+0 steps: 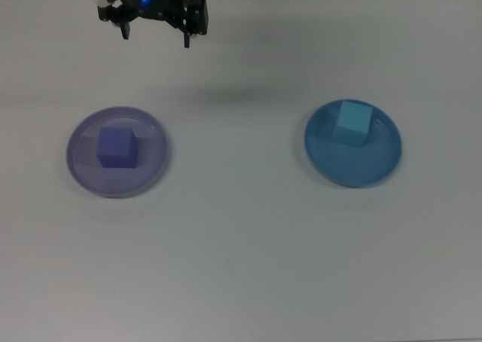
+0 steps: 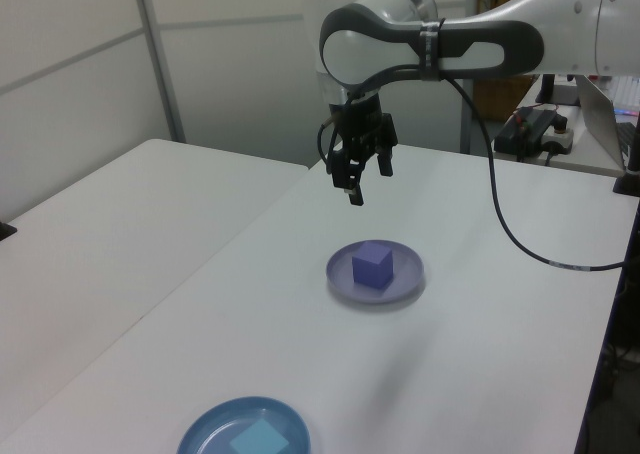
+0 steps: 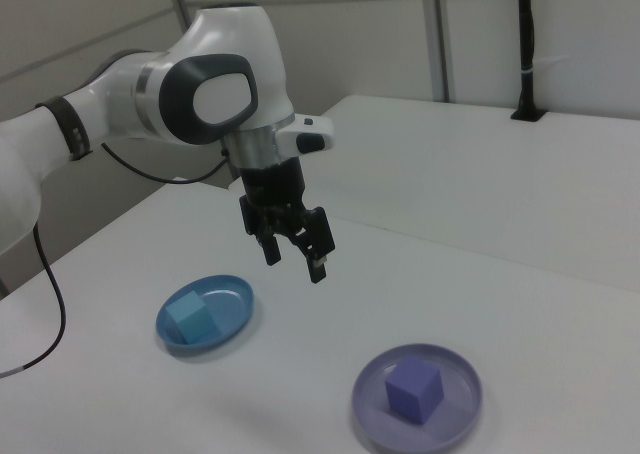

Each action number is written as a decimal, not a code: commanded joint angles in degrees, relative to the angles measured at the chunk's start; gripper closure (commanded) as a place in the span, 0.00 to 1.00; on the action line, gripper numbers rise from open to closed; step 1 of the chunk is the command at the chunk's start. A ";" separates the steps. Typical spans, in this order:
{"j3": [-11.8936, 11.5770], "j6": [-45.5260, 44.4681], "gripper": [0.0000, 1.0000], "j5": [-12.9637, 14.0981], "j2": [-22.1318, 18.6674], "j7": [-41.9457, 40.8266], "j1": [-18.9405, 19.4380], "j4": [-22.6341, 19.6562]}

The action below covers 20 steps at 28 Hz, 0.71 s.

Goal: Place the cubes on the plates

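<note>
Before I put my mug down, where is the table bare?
Bare: the table between the lavender plate and the blue plate, plus the top view's whole lower half. Each plate holds a cube. The gripper hangs at the top view's upper left.

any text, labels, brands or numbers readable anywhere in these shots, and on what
None can be read.
The purple cube, cyan cube, lavender plate and blue plate are all plain.
The arm and its gripper show no legible marking; the glowing blue spot by the gripper is a light, not text.
</note>
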 commanded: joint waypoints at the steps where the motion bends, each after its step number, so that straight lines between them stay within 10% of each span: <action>1: -1.42 -0.97 0.00 1.39 -1.81 -1.38 1.05 -1.79; 20: -1.42 -0.62 0.00 2.44 -1.46 -1.30 0.97 -1.79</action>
